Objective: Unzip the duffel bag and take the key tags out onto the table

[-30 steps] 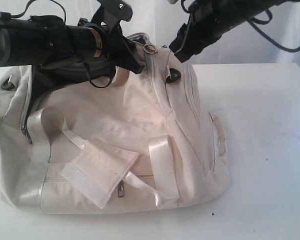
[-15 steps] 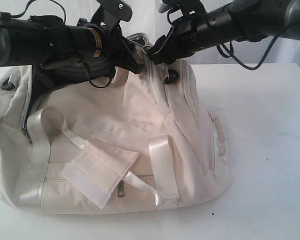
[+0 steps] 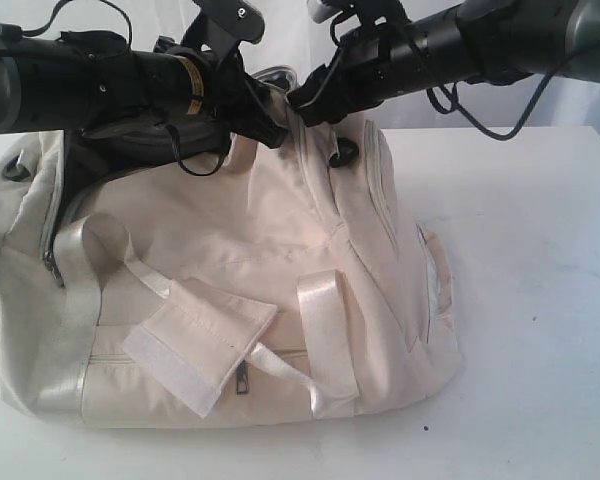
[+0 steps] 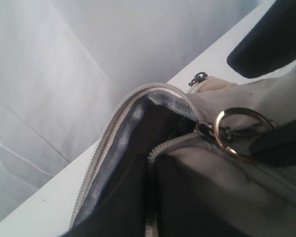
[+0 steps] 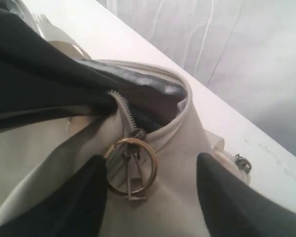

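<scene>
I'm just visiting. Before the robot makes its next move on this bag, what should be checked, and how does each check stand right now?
1. Right gripper open: ok.
2. Zipper ring between its fingers: ok.
3. Left gripper shut at the duffel bag's top: ok; whether it pinches cloth: cannot tell.
4. Zipper fully open: not ok, only partly; dark lining shows.
5. Key tags in sight: not ok, none visible.
6. Bare table beside the bag: ok.
</scene>
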Robot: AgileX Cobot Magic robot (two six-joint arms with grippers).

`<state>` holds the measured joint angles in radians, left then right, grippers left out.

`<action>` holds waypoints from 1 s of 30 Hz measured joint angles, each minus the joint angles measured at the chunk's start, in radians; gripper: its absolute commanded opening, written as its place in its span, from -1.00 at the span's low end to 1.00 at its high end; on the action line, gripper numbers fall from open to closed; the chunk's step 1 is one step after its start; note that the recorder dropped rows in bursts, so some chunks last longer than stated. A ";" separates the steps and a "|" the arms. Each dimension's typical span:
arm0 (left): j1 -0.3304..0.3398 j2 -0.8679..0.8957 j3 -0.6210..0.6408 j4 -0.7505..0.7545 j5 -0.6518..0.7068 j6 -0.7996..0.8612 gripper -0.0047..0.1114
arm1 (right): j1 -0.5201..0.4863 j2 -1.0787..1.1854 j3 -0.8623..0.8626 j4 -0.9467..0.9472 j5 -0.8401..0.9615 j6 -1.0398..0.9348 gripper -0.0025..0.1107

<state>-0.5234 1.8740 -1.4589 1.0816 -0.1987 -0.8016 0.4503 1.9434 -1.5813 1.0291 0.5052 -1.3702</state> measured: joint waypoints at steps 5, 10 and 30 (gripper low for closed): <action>0.000 0.000 0.000 0.000 0.000 0.000 -0.92 | 0.000 0.015 0.000 0.005 -0.028 -0.028 0.15; 0.000 0.000 0.000 0.000 0.002 0.000 -0.92 | 0.011 0.052 0.000 0.016 -0.024 -0.039 0.04; 0.000 0.000 0.000 0.000 0.046 0.000 -0.92 | 0.063 0.016 0.000 -0.048 -0.065 -0.190 -0.96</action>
<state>-0.5234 1.8740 -1.4589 1.0816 -0.1526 -0.8016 0.5130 1.9591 -1.5813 0.9812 0.4407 -1.5601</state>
